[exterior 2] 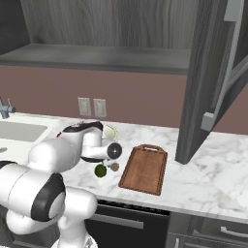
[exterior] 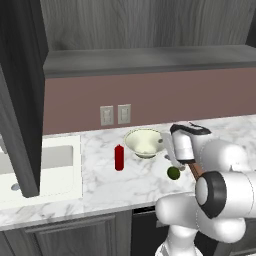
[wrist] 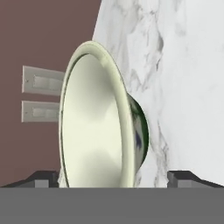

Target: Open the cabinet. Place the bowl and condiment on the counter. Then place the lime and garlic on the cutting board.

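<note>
Bowl down on the marble, fingers parted: I am watching the gripper (wrist: 113, 178) sitting spread wide at the bowl (exterior: 144, 142), grasping nothing.

I am seeing open counter (exterior: 105, 182) running forward of the bowl to the front edge, with the sink (exterior: 40, 172) bounding it on the left and the cutting board (exterior 2: 144, 168) lying bare on the right. The cabinet (exterior 2: 213, 82) doors are hanging open overhead, one on each side. The condiment (exterior: 119, 157) is standing upright just left of the bowl, apart from it; the lime (exterior: 173, 173) and garlic (exterior 2: 115, 167) are resting beside each other near the board's left edge. In the hand view a fingertip (wrist: 181, 176) is flanking the bowl on either side; whether they are touching it I cannot tell.
</note>
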### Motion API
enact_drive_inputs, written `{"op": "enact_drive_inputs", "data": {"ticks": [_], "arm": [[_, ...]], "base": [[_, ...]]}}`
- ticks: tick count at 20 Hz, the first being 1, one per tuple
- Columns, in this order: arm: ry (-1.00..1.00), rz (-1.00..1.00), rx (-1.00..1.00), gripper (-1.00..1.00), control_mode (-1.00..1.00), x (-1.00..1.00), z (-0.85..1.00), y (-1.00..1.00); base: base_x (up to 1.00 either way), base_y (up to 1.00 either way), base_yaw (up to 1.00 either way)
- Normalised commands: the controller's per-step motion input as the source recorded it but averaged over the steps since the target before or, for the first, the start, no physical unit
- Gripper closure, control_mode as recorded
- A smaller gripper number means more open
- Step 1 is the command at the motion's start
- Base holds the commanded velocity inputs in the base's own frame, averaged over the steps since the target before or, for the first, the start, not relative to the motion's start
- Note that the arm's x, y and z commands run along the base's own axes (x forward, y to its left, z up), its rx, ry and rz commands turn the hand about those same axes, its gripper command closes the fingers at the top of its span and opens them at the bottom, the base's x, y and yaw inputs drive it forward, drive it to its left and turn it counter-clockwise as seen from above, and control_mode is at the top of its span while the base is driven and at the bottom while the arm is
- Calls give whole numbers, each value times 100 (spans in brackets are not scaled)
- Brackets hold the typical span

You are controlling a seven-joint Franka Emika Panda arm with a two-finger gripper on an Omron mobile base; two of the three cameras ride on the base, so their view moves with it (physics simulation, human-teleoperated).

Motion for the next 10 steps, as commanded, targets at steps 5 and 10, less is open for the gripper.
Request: {"op": "enact_drive_inputs", "data": {"ticks": [5,10], "arm": [[0,0,0,-100,-100,-22,34,-15],[1,0,0,-100,-100,-2,49,-4]], "base": [[0,0,0],[0,0,0]]}}
